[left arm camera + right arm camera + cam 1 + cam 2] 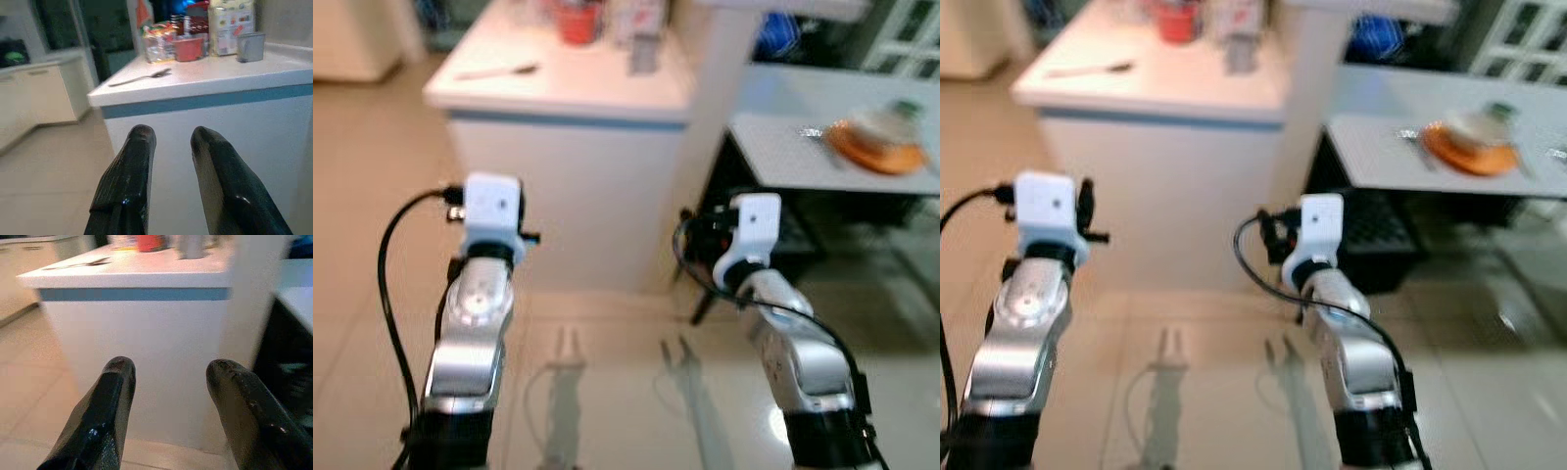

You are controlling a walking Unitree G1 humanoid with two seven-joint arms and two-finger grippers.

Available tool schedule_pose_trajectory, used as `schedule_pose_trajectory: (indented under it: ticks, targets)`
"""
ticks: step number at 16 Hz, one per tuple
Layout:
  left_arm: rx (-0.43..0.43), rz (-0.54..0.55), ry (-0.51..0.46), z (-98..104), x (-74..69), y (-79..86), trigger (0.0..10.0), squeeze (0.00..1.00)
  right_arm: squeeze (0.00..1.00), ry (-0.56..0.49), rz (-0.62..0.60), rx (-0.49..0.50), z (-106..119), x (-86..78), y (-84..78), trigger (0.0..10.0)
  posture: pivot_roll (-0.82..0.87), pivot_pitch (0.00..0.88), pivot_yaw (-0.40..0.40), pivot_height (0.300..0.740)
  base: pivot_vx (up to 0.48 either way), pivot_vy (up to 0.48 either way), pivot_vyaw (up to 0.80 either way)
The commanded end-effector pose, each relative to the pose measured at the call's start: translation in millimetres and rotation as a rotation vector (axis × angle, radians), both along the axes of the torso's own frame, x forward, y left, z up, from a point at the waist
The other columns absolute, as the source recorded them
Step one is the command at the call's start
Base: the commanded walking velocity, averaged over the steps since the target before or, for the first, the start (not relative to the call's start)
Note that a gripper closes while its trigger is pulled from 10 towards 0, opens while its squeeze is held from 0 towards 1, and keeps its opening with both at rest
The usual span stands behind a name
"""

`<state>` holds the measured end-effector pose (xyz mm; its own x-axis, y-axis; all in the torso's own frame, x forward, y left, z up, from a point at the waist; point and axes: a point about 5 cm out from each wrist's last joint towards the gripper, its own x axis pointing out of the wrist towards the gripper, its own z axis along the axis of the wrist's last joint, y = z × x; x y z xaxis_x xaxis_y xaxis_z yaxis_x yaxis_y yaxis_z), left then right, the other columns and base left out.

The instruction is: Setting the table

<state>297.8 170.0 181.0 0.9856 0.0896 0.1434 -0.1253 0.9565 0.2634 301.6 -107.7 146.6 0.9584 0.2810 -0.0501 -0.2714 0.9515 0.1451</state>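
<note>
A metal spoon (499, 70) lies near the left edge of a white counter (568, 98) with a blue stripe, straight ahead of me. To the right, a grey table (793, 157) carries an orange plate (876, 149) with a bowl on it and a piece of cutlery (811, 131) beside it. Both arms are raised in front of the counter's side wall, well short of it. My left gripper (171, 137) is open and empty. My right gripper (168, 369) is open wider, with nothing between its fingers.
A red container (190, 48), a grey cup (250, 46) and food packets stand at the back of the counter. A dark crate (1376, 240) sits under the grey table. Pale tiled floor (607, 392) lies between me and the counter, and white cabinets (44, 93) stand far left.
</note>
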Motion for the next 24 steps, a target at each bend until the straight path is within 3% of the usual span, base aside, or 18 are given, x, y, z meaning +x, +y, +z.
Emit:
schedule_pose_trajectory:
  ticks: [1, 5, 18, 20, 24]
  targets:
    - [0.018, -0.01, -0.021, 7.6, 0.6, -0.7, 10.0, 0.0, 0.0, -0.047, 0.012, -0.009, 10.3, 3.1, 1.0, 10.0, 0.02, 0.0, -0.054, 0.74, 0.0, 0.0, 0.8]
    - [0.041, 0.002, -0.032, 10.2, 1.3, 3.9, 10.0, 0.0, 0.0, -0.058, 0.032, -0.013, 12.0, 4.8, 2.3, 10.0, 0.04, 0.0, -0.055, 0.74, 0.138, 0.0, 0.8]
    - [0.051, -0.021, -0.026, 10.4, 3.6, 8.5, 10.0, 0.0, 0.0, -0.117, 0.031, -0.013, 19.7, 9.7, 4.9, 10.0, 0.04, 0.0, -0.041, 0.74, 0.372, 0.0, 0.79]
    - [0.051, -0.03, -0.025, 10.4, 4.2, 7.6, 10.0, 0.0, 0.0, -0.134, -0.032, 0.038, 24.7, 12.5, -3.5, 10.0, 0.04, 0.0, -0.038, 0.74, 0.39, 0.0, 0.0]
    - [0.049, -0.045, -0.023, 9.5, 4.8, 4.2, 10.0, 0.0, 0.0, -0.178, -0.061, 0.05, 37.2, 15.1, -11.3, 10.0, 0.03, 0.0, -0.037, 0.74, 0.391, 0.0, 0.0]
